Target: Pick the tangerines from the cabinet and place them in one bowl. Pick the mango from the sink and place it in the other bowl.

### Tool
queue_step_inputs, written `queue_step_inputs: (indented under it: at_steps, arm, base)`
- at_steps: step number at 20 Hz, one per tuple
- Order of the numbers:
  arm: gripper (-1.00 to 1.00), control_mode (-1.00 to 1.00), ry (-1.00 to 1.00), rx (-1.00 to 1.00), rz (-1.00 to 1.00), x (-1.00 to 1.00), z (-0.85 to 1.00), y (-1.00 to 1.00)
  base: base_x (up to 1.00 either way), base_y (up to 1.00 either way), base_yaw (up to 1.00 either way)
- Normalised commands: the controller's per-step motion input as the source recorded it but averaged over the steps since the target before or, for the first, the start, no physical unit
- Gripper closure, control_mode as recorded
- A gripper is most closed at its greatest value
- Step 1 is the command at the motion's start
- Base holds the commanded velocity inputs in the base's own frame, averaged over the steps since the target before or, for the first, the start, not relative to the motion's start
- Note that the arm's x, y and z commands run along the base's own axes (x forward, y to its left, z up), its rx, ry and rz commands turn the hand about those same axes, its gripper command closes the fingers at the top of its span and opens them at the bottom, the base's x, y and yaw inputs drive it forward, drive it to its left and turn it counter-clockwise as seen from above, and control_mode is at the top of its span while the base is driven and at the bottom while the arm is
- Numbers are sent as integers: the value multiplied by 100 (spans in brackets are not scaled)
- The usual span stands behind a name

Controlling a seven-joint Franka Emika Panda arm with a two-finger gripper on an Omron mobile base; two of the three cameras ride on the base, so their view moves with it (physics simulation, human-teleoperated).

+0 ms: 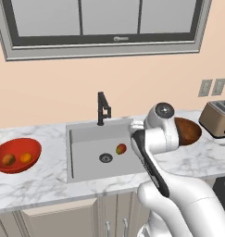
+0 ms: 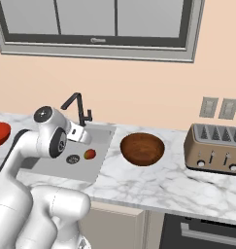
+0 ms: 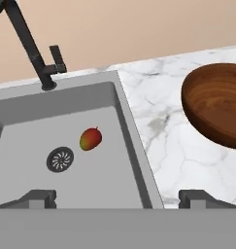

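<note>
The mango [image 3: 90, 139] is a small oval fruit, red on one side and yellow-green on the other. It lies on the floor of the sink [image 3: 22, 121], just beside the round drain [image 3: 59, 159], untouched. In the hand view it sits ahead of the fingers [image 3: 42, 197], between the two tips but nearer the left one, and well clear of both. The fingers stand wide apart and hold nothing; they hang above the near right edge of the basin, one tip over the sink and the other over the marble desk [image 3: 158, 121].

Past the mango, at the far rim of the sink, rises the black faucet [image 3: 34, 58]. Off to the right of the fingers, on the desk, is the dark brown bowl [image 3: 216, 104], with nothing inside it. Far to the left of the sink stands the red bowl [image 1: 16, 155], with two tangerines [image 1: 25, 158] lying in it side by side.
</note>
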Motion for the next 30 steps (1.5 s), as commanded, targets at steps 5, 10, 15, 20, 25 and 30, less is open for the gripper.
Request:
queue_step_inputs:
  at_steps: [5, 10, 15, 20, 25, 30]
  arm:
    - [-100, -100, -1, 22, -22, 0, 10, 5]
    - [-100, -100, -1, 12, -17, 4, 1, 1]
    - [-100, -100, 3, 0, 0, -1, -6, -4]
    - [-100, -100, 18, 1, 0, 0, -12, 6]
    - [-100, -100, 15, 1, -1, 1, -16, 19]
    - [-100, -100, 7, 0, -1, 3, -26, 21]
  base:
    - [0, 0, 0]
    - [0, 0, 0]
    - [0, 0, 0]
    - [0, 0, 0]
    - [0, 0, 0]
    - [0, 0, 0]
